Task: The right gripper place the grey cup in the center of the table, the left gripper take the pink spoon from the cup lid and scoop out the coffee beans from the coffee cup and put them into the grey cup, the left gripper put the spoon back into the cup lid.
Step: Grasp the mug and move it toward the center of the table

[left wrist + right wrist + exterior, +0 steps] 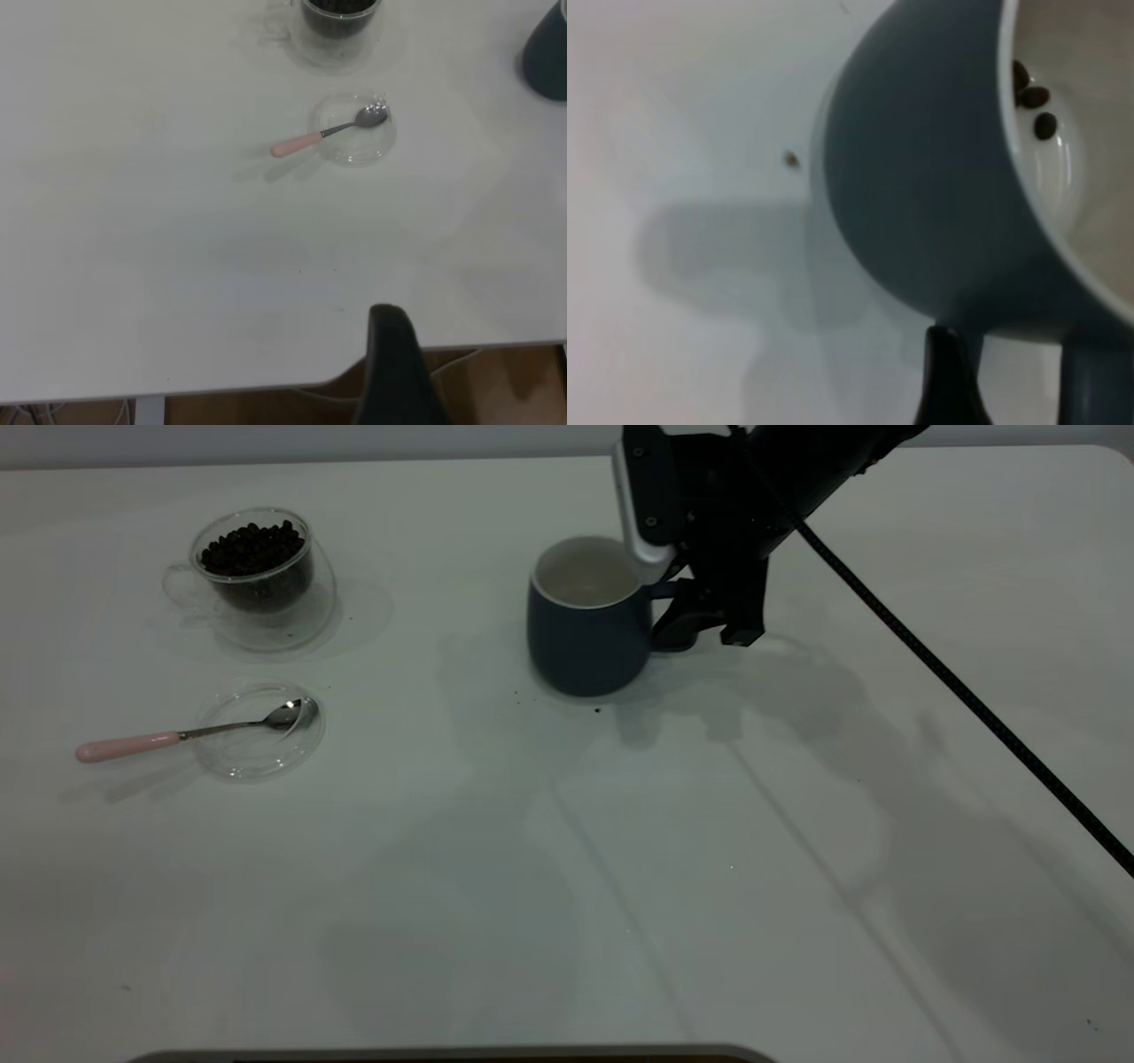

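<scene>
R gripper (700,615): at the handle side of the grey cup (586,624), fingers low beside the cup wall; the handle itself is partly hidden, so jaw opening and grip uncertain.
Grey cup: upright on the table (567,886), mid-width, nearer the far edge than the near one; white inside, w/ three coffee beans (1034,96) on its bottom in the R wrist view.
L gripper (394,367): off the table's edge, above the floor, well apart from all items; only one dark finger shows, jaw opening not discernible.
Cup lid (259,731): flat on the table, toward its left edge.
Pink spoon (190,732): bowl resting in the lid, pink handle lying out over the rim toward the left edge.
Coffee cup (257,577): upright near the far-left corner, beyond the lid, filled w/ dark beans.
</scene>
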Controlling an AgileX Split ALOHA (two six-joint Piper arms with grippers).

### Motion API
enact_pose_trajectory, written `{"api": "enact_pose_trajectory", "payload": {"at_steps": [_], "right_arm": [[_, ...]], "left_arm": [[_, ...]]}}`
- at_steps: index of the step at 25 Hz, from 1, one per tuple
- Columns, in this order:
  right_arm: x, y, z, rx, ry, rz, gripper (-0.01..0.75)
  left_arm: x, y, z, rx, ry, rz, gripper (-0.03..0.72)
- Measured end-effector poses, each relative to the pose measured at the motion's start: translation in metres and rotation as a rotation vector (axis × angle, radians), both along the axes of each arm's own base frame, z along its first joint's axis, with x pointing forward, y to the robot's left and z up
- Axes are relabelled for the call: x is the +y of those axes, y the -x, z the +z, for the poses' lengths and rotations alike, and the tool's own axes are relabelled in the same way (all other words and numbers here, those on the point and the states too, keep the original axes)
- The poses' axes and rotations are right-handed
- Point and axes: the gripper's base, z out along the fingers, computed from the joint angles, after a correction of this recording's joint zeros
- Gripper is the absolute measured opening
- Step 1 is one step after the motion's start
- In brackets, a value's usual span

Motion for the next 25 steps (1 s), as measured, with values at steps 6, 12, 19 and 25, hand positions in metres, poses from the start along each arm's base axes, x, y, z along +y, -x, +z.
{"api": "enact_pose_trajectory", "payload": {"at_steps": [6,12,19,25], "right_arm": [[0.004,0.001,0.001,-0.006,-0.001,0.004,0.538],[-0.010,-0.010,0.036,-0.002,-0.081,-0.156,0.537],[-0.021,0.029,0.072,0.215,-0.129,-0.220,0.537],[-0.032,0.097,0.123,0.667,-0.179,-0.554,0.537]], "left_arm": [[0.000,0.000,0.000,0.000,0.000,0.000,0.522],[0.000,0.000,0.000,0.000,0.000,0.000,0.522],[0.000,0.000,0.000,0.000,0.000,0.000,0.522],[0.000,0.000,0.000,0.000,0.000,0.000,0.522]]}}
